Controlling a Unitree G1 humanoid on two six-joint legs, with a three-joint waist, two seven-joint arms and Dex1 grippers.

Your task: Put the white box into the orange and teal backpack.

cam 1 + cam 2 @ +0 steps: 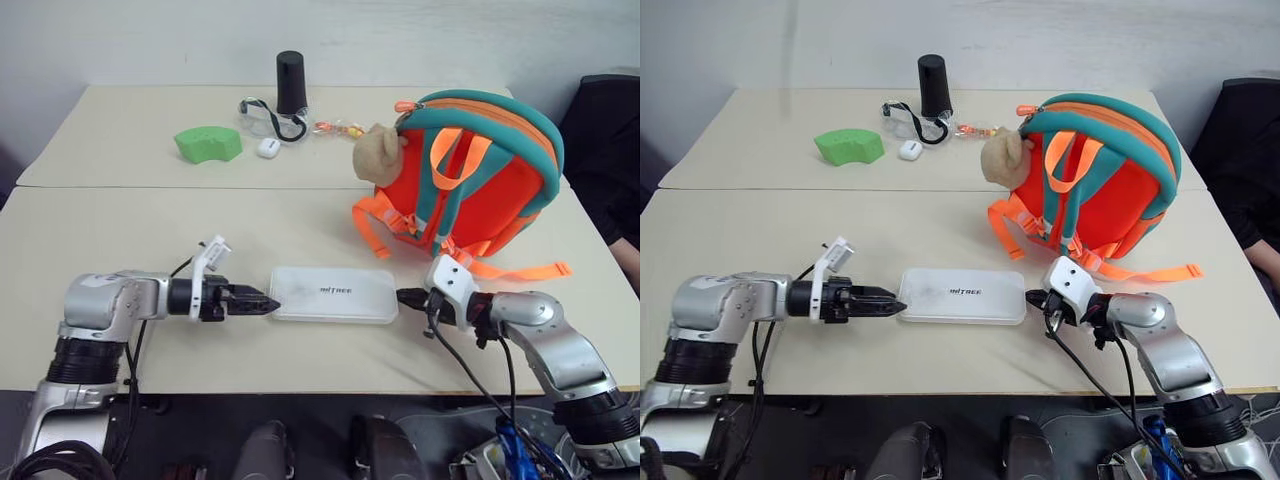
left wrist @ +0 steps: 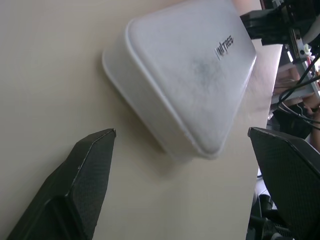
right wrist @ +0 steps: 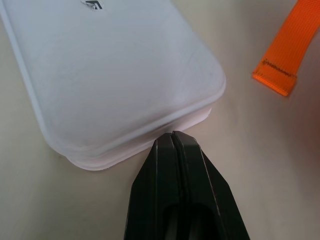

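The white box [image 1: 335, 294] lies flat on the near table, its long side running left to right. My left gripper [image 1: 268, 302] is at the box's left end; in the left wrist view its fingers [image 2: 92, 165] stand wide open, with the box's corner [image 2: 190, 75] just ahead of them and untouched. My right gripper [image 1: 404, 296] is shut, and its joined fingertips [image 3: 172, 137] rest against the rim of the box's right end [image 3: 115, 75]. The orange and teal backpack [image 1: 480, 190] stands upright behind the right gripper, with a tan plush bear [image 1: 378, 152] on its left side.
An orange webbing strap [image 1: 520, 270] trails from the backpack across the table by my right arm. On the far table sit a green block [image 1: 208, 143], a small white case [image 1: 268, 148], goggles [image 1: 268, 118] and a black cylinder [image 1: 291, 82].
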